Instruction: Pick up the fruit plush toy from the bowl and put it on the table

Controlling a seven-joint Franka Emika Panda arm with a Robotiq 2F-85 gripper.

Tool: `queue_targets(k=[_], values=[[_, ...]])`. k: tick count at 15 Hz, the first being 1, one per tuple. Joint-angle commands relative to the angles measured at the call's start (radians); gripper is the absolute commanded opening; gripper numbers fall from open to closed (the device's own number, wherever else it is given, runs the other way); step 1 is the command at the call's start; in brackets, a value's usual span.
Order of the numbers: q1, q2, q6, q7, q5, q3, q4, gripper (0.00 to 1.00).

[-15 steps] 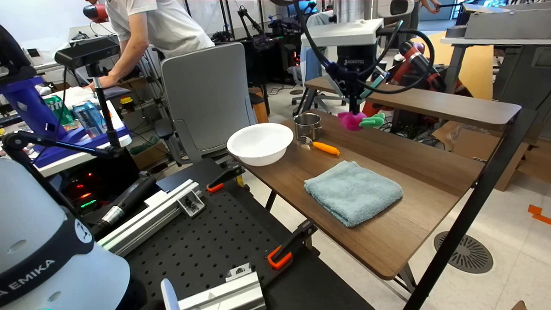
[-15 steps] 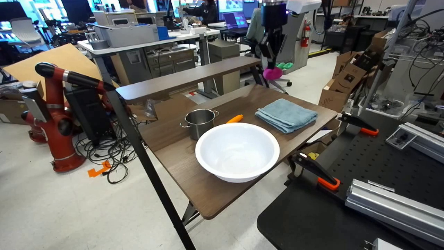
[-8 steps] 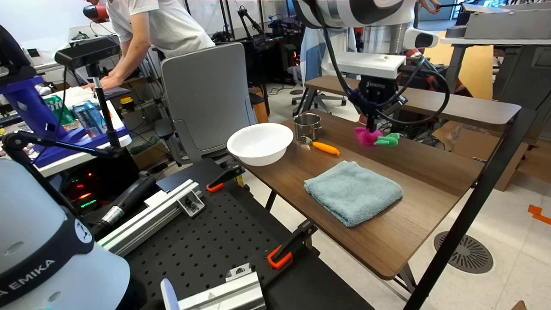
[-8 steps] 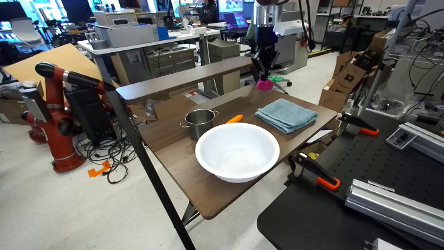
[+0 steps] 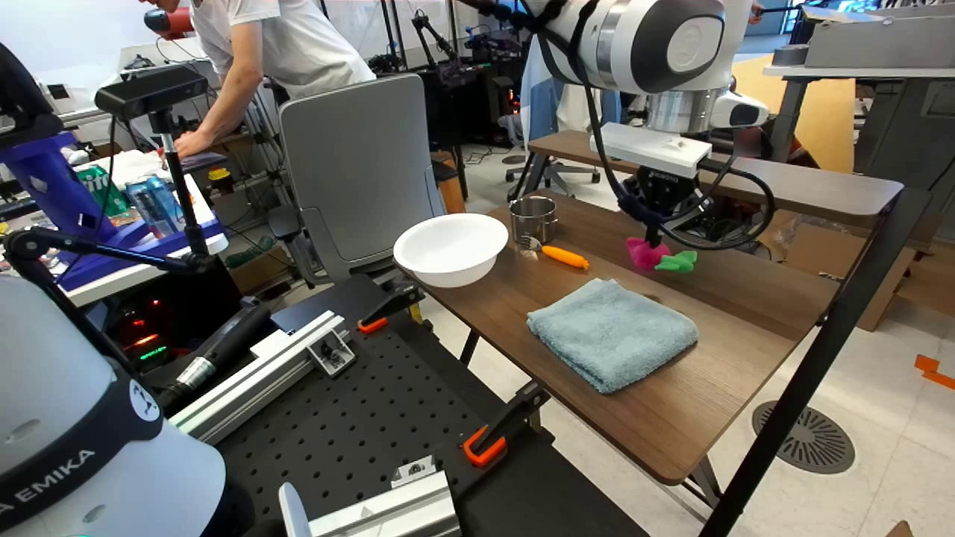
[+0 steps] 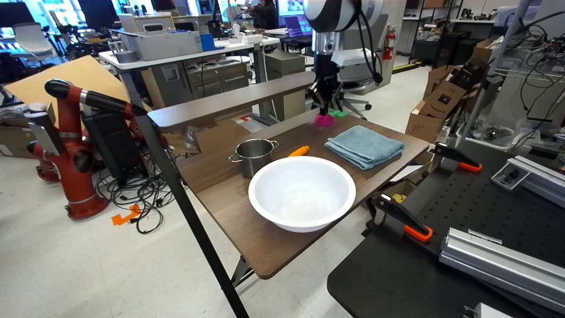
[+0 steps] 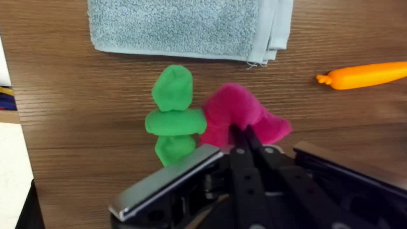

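Observation:
The fruit plush toy has a magenta-pink lump (image 5: 640, 253) and a green leafy part (image 5: 677, 262). The toy also shows in the wrist view (image 7: 233, 103) and in an exterior view (image 6: 324, 121). My gripper (image 7: 242, 128) is shut on the pink part, its fingertips close together. The gripper (image 5: 653, 240) points down and holds the toy low over the brown table (image 5: 735, 365), beside the towel's back edge. The toy looks slightly above the wood; the exact gap is hard to tell. The white bowl (image 6: 302, 194) stands empty at one end of the table.
A folded blue towel (image 5: 613, 334) lies on the table near the toy. An orange carrot-like item (image 5: 565, 257) and a steel pot (image 6: 254, 155) stand between towel and bowl. The raised wooden shelf (image 5: 813, 186) runs along the back, close behind the gripper.
My gripper has come down with the toy in it, from high over the table to low over the wood. The bowl, towel, pot and carrot-like item have not moved.

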Motion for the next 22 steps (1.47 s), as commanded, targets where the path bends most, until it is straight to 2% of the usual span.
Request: queue_targets(k=[1, 4, 5, 6, 8, 9, 13, 17, 18, 19, 21, 22], values=[[-0.01, 0.085, -0.05, 0.017, 0.02, 0.018, 0.114, 0.01], [-0.011, 0.121, -0.052, 0.028, 0.021, 0.021, 0.15, 0.01], [-0.013, 0.128, -0.054, 0.03, 0.021, 0.021, 0.159, 0.04], [-0.012, 0.132, -0.051, 0.031, 0.019, 0.021, 0.163, 0.29], [-0.014, 0.134, -0.053, 0.031, 0.018, 0.022, 0.169, 0.32], [-0.016, 0.131, -0.054, 0.028, 0.021, 0.025, 0.169, 0.39], [-0.027, 0.097, -0.058, 0.011, 0.033, 0.036, 0.149, 0.68], [-0.029, -0.005, -0.036, -0.043, 0.032, 0.057, 0.048, 0.98], [-0.031, -0.046, -0.015, -0.06, 0.04, 0.071, 0.001, 1.0], [-0.008, 0.035, -0.032, -0.013, 0.017, 0.039, 0.103, 0.88], [-0.005, -0.018, -0.032, -0.023, 0.019, 0.05, 0.05, 1.0], [-0.006, -0.029, -0.031, -0.026, 0.02, 0.05, 0.034, 1.0]])
